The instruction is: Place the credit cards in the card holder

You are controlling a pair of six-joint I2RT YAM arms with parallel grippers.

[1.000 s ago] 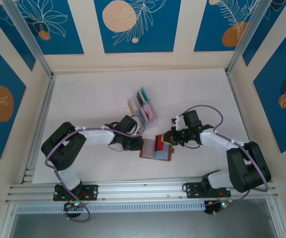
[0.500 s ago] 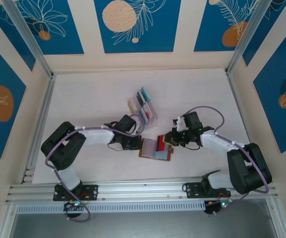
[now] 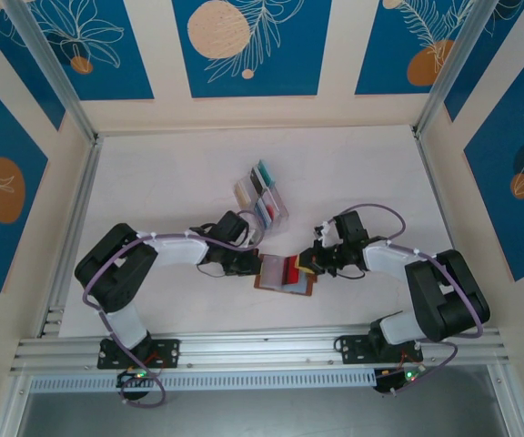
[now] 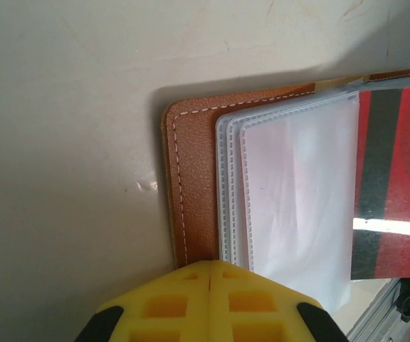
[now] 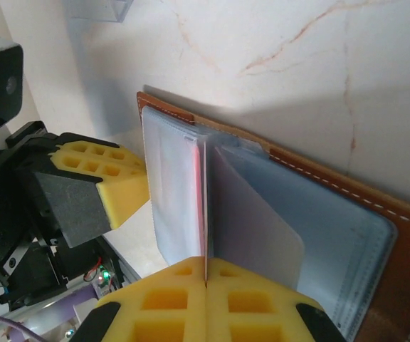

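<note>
The brown leather card holder (image 3: 285, 276) lies open on the table between my arms, its clear pockets (image 4: 297, 192) facing up. My left gripper (image 3: 255, 266) is shut, its yellow tips (image 4: 211, 265) pressing on the holder's left edge (image 4: 194, 185). My right gripper (image 3: 309, 261) is shut on a red credit card (image 5: 200, 199), held edge-on among the clear pocket leaves (image 5: 169, 185). From the left wrist the same red card (image 4: 397, 178) shows a dark stripe over the holder's right half. The holder's leather cover (image 5: 404, 285) runs under the pockets.
A clear slotted rack (image 3: 262, 193) holding several cards stands just behind the holder. An aluminium rail (image 3: 262, 350) runs along the near edge and panelled walls close in the table. The left gripper's yellow fingers (image 5: 116, 182) sit close to the pockets.
My right gripper has come down a little, keeping the red card over the holder. The left arm has stayed where it was.
</note>
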